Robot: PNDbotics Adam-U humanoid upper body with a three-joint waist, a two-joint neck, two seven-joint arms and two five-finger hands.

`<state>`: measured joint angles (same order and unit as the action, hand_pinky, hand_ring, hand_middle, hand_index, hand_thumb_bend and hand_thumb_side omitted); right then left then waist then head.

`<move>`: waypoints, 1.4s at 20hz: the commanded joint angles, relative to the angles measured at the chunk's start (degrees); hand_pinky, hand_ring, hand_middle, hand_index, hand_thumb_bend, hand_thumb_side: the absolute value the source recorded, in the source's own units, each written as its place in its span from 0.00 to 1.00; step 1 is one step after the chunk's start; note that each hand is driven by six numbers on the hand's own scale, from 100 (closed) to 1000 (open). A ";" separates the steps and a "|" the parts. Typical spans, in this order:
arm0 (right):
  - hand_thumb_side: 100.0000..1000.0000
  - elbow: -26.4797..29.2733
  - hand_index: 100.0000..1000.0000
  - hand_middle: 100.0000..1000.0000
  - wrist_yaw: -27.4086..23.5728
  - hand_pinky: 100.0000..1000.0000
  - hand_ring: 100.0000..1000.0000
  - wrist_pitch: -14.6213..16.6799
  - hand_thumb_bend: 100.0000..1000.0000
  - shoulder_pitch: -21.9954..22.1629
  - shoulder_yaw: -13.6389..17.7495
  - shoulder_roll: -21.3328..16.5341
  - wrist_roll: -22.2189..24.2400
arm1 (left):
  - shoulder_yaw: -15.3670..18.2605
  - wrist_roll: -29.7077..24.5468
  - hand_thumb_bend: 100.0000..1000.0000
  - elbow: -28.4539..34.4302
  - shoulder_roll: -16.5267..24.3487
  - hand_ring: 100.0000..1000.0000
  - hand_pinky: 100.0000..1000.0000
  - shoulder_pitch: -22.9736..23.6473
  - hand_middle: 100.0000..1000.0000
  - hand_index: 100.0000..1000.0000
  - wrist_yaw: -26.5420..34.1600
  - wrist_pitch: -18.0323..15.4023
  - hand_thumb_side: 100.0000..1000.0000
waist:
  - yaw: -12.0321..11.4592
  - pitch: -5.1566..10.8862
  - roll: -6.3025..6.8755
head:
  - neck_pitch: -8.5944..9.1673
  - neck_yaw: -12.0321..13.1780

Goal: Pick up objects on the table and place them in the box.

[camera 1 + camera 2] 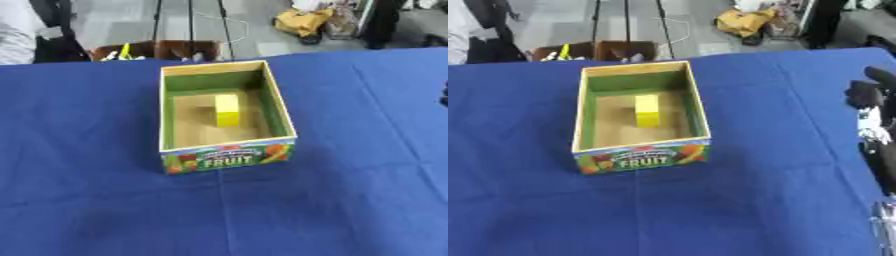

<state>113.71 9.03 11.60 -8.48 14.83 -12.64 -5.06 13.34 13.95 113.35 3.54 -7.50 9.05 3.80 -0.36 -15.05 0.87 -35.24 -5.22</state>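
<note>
1. Since the box already holds a yellow block and no other loose object shows on the blue cloth of the counter, treat the step in hand as withdrawal or a search for the next object; this is a judgement from the present layout only.
2. Locate the task's thing: the block stands on the box floor, near the middle, apart from all four walls.
3. Note the right hand. It shows at the right edge of both eye views, barely in the left one, well apart from the box. Whether its fingers are open or curled cannot be told, and nothing is seen in them.
4. Note that the left hand appears in neither view.
5. If another object is brought, lower it over the open floor in front of or behind the block, not onto the block, and clear the wall tops before descending.
6. Approach from the right or left side: broad bare cloth lies on both sides and in front of the box.
7. Avoid pushing the box. It sits near the far edge of the counter, so little room remains behind it.
8. Keep arm travel above the rim to avoid catching the thin walls.
</note>
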 commanded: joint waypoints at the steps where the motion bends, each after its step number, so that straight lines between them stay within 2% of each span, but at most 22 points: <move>1: 0.64 0.89 0.82 0.54 0.11 0.68 0.78 -0.02 0.00 -0.04 0.52 -0.53 -0.10 | 0.57 0.16 0.00 1.24 0.52 0.39 0.26 0.04 0.41 0.64 0.29 -0.01 0.70 | -0.07 1.14 -0.08 | -0.61 -0.52; 2: 0.66 0.89 0.82 0.54 0.07 0.68 0.78 -0.12 0.00 0.01 0.54 -0.52 -0.07 | 0.56 0.13 0.00 1.24 0.51 0.39 0.26 0.20 0.41 0.64 0.38 0.18 0.70 | -0.07 1.28 -0.04 | -0.76 -0.47; 7: 0.64 0.89 0.82 0.54 -0.40 0.68 0.78 -0.19 0.00 0.15 0.86 -0.82 -0.05 | 0.68 -0.28 0.00 1.24 0.49 0.39 0.26 1.16 0.41 0.64 1.15 1.00 0.70 | -0.09 1.99 0.12 | -1.42 -0.32; 16: 0.64 0.89 0.82 0.54 -0.28 0.68 0.78 -0.42 0.00 0.66 1.14 -0.74 0.83 | 0.93 -0.20 0.00 1.24 0.34 0.39 0.26 1.64 0.41 0.64 1.41 0.86 0.70 | -0.26 2.70 0.56 | -2.18 -0.08; 28: 0.63 0.89 0.82 0.54 -0.64 0.68 0.78 -1.14 0.00 0.78 1.18 -0.82 0.94 | 1.10 0.13 0.00 1.24 0.39 0.39 0.26 2.06 0.41 0.64 1.43 0.87 0.70 | -0.14 3.75 1.00 | -4.08 1.12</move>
<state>113.71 8.56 10.57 -7.51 15.54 -12.64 -4.11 14.02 13.88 113.35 3.51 -5.34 10.49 4.74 -0.49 -12.19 1.96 -38.78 -4.33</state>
